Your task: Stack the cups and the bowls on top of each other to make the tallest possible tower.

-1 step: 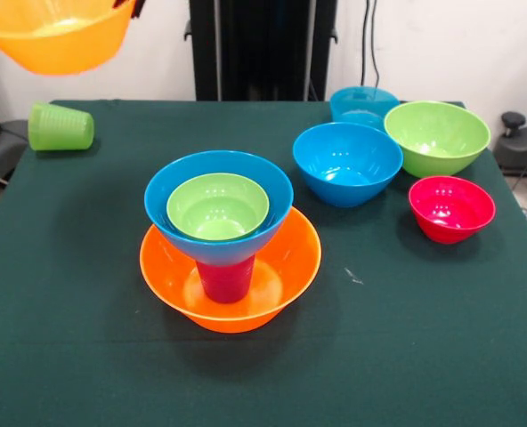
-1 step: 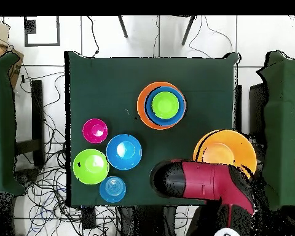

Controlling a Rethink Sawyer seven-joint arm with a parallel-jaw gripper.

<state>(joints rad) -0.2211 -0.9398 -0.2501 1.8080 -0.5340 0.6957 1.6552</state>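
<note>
Tower (image 1: 221, 233) stands on the green worktop (image 1: 85, 356) toward the middle: large orange bowl (image 1: 281, 276) at the base, purple-magenta cup (image 1: 224, 279) standing inside it, medium blue bowl (image 1: 170, 191) seated on the cup, lime green bowl (image 1: 217, 206) nested in the blue one. Overhead view shows the same pile as concentric rings, orange outermost. Second orange bowl (image 1: 59, 36) is off the worktop, raised in the air over one side edge; the red and black arm (image 2: 205, 181) reaches toward it in the overhead view. Gripper (image 1: 130, 5) shows only as a dark tip at that bowl's rim; it pinches the rim. Light green cup (image 1: 60, 127) lies on its side near the corner on that same side. Toward the opposite side edge: loose blue bowl (image 1: 346, 164), larger lime green bowl (image 1: 436, 136) touching it, teal-blue bowl (image 1: 363, 105) at the edge by the robot's base, red-pink bowl (image 1: 451, 208) a little apart, all upright
</note>
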